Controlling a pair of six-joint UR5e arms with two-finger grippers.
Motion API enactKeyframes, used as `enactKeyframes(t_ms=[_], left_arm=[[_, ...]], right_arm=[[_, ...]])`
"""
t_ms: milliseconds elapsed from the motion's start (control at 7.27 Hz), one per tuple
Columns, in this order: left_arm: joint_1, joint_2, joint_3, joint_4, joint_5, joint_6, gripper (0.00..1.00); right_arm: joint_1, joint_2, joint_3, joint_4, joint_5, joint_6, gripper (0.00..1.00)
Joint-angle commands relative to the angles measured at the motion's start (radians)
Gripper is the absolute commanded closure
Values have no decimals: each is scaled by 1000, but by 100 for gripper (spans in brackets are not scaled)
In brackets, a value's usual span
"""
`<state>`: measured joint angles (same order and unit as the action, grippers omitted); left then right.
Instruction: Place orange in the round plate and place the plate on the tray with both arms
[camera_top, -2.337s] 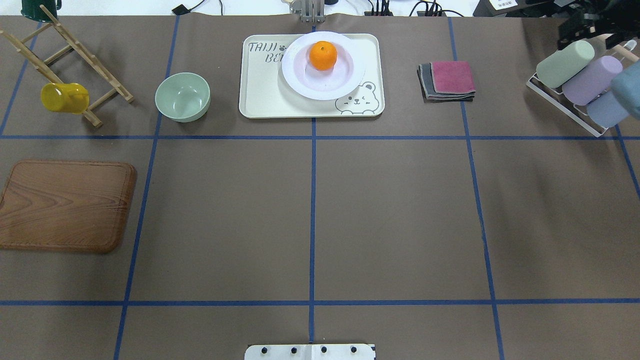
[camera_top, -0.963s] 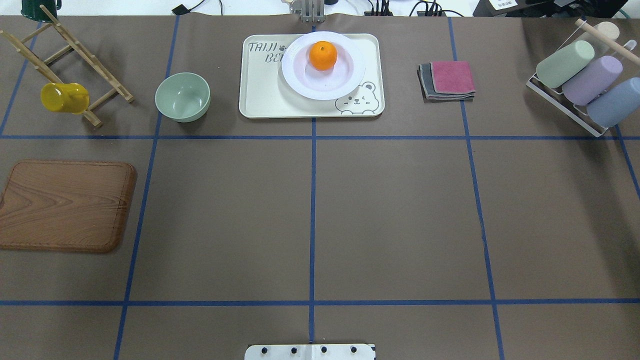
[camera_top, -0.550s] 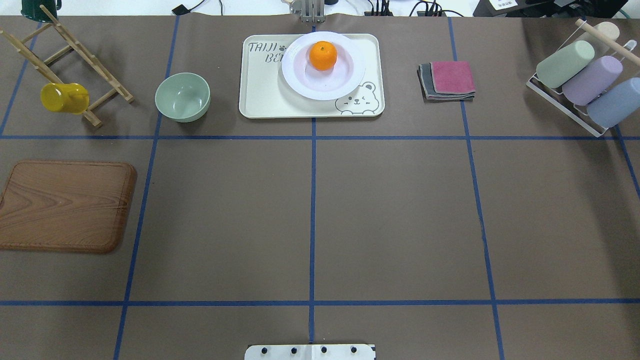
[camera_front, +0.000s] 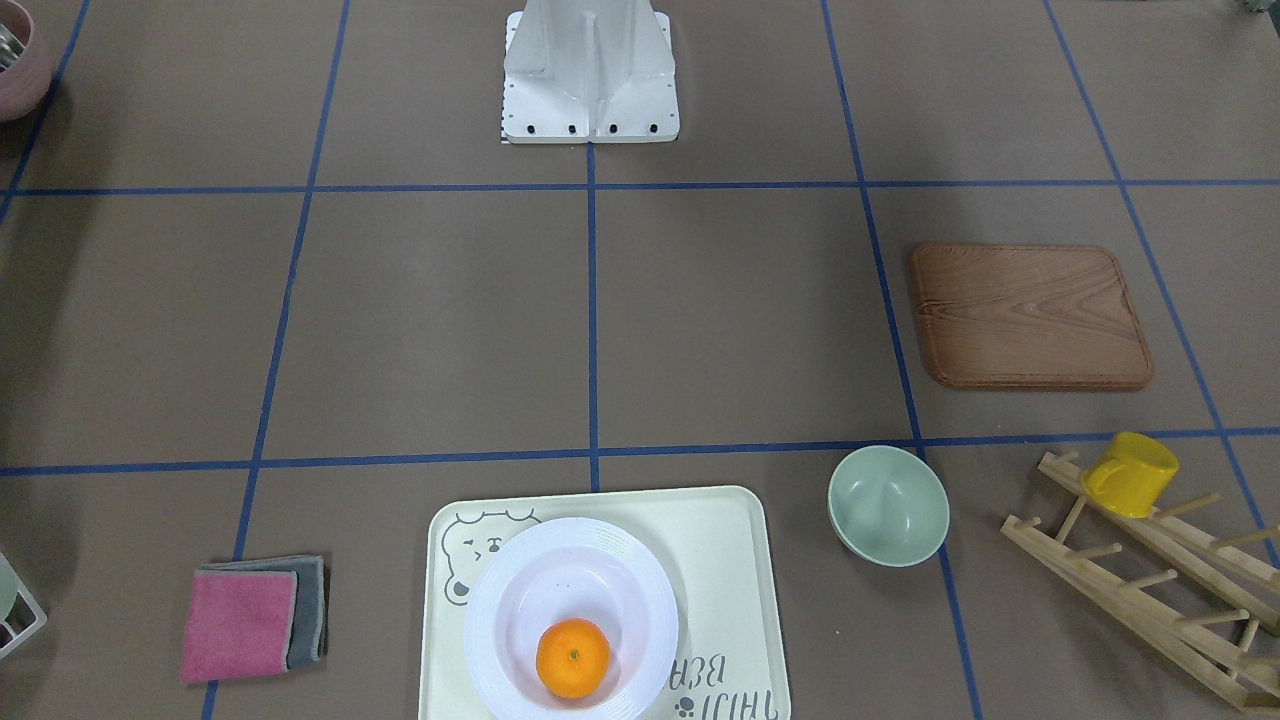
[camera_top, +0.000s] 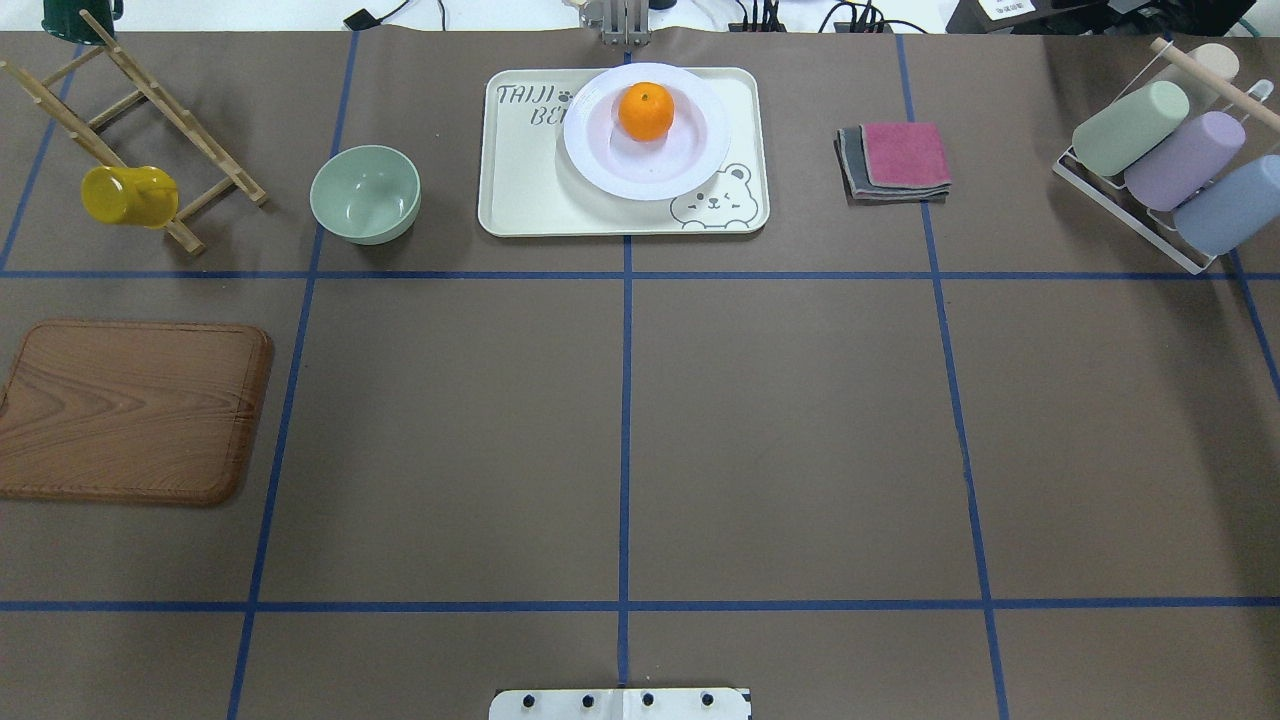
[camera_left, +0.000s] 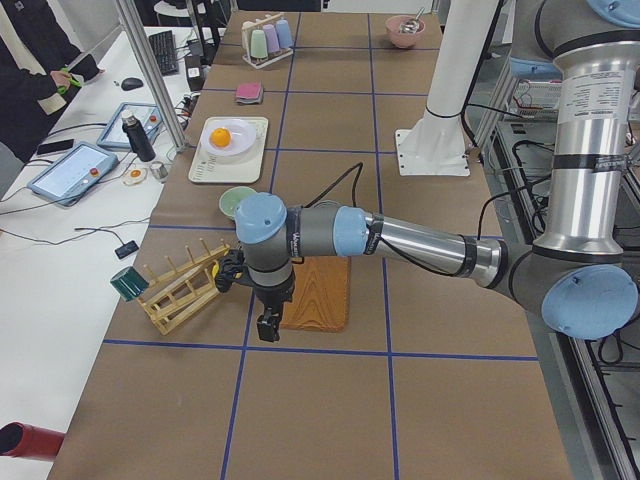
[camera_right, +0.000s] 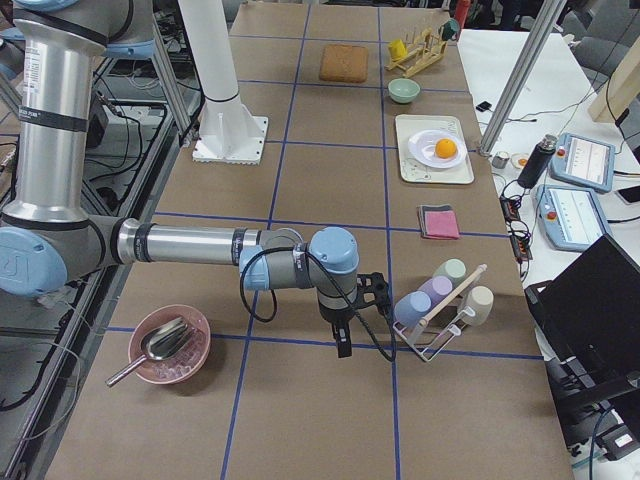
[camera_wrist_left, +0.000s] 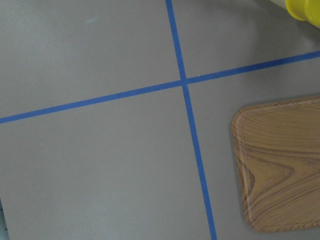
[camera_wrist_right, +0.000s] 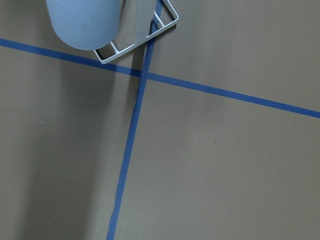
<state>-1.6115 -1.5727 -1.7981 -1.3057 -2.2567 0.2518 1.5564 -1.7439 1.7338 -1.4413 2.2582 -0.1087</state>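
On the large cream rectangular tray with the grey bear drawing (camera_top: 525, 180), found the white round deep plate with the ridged rim (camera_top: 640, 172) set flat, the small bright-orange fruit (camera_top: 646, 111) resting in its well. Judged both placements done. Expected the next move to call for nothing beyond holding both arms well clear of the tray.

Saw the left arm's black gripper (camera_left: 268, 325) and the right arm's black gripper (camera_right: 343, 345) hanging well above the table, each far from the tray toward its own table end. Could not tell whether the fingers were spread or clenched.

Noted flat, matte brown paper over the table (camera_top: 800, 430), gridded in blue tape. Spotted a pale green bowl (camera_top: 365, 193) left of the tray and folded pink and grey cloths (camera_top: 900, 158) right of it. Beyond the tray's far edge, made out a white bench with a tablet (camera_left: 75, 170) and a person's dark sleeve (camera_left: 25, 70).
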Motion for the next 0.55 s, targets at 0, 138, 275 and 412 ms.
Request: enactKeyframes(t_ms=[0, 138, 275, 412], left_arm=[[-1, 3, -4, 2, 0, 0, 1], [-1, 3, -4, 2, 0, 0, 1], [-1, 3, -4, 2, 0, 0, 1], [-1, 3, -7, 0, 0, 0, 1]], right_arm=[[1, -2, 0, 2, 34, 0, 0], [1, -2, 0, 2, 35, 0, 0], [1, -3, 1, 2, 35, -2, 0], [1, -8, 7, 4, 38, -2, 0]])
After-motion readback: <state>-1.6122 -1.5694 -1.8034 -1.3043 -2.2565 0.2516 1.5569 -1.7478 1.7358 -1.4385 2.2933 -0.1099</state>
